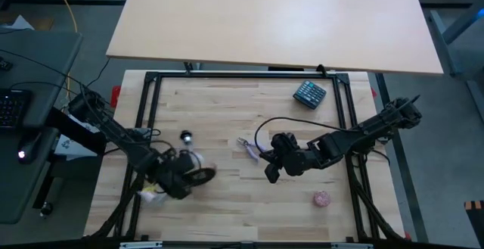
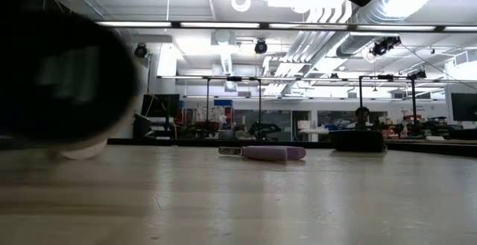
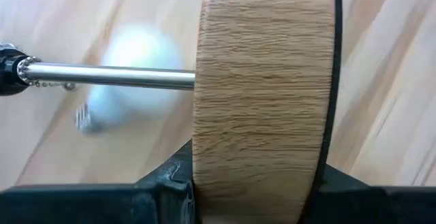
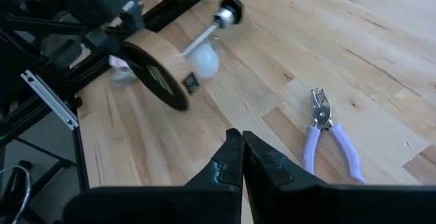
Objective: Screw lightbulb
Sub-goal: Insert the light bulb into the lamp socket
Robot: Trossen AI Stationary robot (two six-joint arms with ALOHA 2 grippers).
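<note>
the left gripper [image 1: 181, 179] sits at the near left of the table [image 1: 227, 203], its fingers pinching the rim of a round wooden disc [image 3: 262, 101], one finger on each flat side. the disc stands on edge, lifted off the tabletop in the right wrist view, with a black underside [image 4: 162, 81] facing the right arm. a thin metal stem [image 3: 109, 75] runs out from the middle of the disc's wooden face and ends in a black socket [image 4: 230, 9]; in the high view that socket [image 1: 186, 136] shows just beyond the gripper, toward the far side.

the lightbulb [image 4: 203, 59] lies on the table just beside the stem, below it and close to the disc, its white frosted head blurred in the left wrist view [image 3: 133, 71]. whether it touches the stem cannot be told.

the right gripper [image 1: 271, 172] hovers near the middle of the table, well apart from the disc, its fingers [image 4: 228, 161] pressed together on nothing. between the two arms, a little farther back, lie pliers with purple handles [image 4: 328, 139], seen flat on the wood in the low view [image 2: 272, 153] too.

a pinkish ball [image 1: 322, 198] rests at the near right, and a dark remote-like keypad [image 1: 309, 94] lies at the far right of the table.
</note>
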